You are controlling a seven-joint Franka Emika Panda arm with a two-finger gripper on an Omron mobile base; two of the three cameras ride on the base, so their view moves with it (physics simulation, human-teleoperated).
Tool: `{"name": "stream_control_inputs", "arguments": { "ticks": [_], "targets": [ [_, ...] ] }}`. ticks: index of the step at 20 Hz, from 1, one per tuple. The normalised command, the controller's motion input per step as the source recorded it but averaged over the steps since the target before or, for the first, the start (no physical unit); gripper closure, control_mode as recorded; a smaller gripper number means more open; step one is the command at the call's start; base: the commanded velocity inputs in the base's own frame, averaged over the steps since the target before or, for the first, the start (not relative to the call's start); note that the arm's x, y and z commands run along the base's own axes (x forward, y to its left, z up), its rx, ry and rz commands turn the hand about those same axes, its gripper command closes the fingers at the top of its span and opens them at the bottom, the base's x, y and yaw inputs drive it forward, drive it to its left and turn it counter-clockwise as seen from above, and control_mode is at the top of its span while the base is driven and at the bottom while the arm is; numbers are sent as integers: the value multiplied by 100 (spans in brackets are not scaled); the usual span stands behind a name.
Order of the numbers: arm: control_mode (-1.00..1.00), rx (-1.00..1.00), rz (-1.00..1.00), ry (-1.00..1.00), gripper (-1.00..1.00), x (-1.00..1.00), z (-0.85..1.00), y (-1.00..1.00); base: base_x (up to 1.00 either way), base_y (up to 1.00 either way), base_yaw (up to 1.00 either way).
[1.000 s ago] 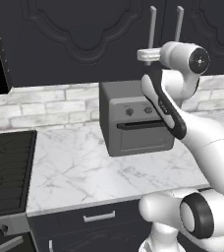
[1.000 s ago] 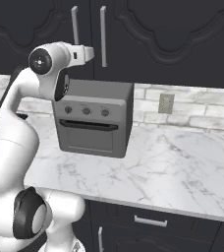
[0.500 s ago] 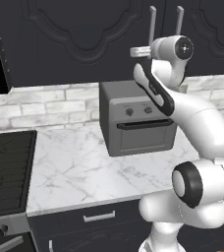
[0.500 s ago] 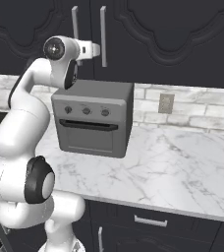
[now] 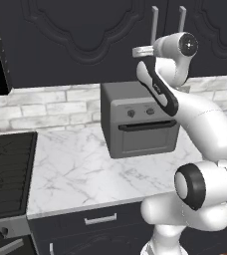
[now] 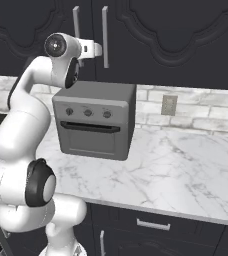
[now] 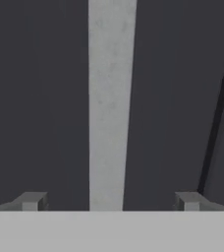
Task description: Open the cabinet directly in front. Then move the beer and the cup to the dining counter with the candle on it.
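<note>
cabinet (image 7: 45, 98) handle (image 7: 109, 98) between spread gripper (image 7: 109, 201) fingers

1. The left base view looks forward and down from behind the arm's left side, with the toaster oven (image 5: 140, 118) mid-frame on the counter (image 5: 80, 169).
2. The right base view looks from behind the arm's right; it shares that oven (image 6: 95, 119), the counter and the cabinet (image 6: 161, 30) above it.
3. The hand view sits very close to the cabinet door above the oven, facing one upright handle (image 7: 110, 103).
</note>
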Motion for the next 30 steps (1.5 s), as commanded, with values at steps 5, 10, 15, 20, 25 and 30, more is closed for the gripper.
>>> {"name": "stream_control_inputs", "arguments": {
  "ticks": [5,10,15,20,25,30],
  "targets": [
    [-100,0,0,0,100,0,0,0,0,0,0],
    [-100,0,0,0,100,0,0,0,0,0,0],
    [-100,0,0,0,100,-5,0,0,0,0,0],
    [-100,0,0,-1,100,-50,19,2,0,0,0],
    [-100,2,0,-1,100,-69,39,0,0,0,0],
    [-100,2,-4,-4,100,-82,43,8,0,0,0]
  ]
}}
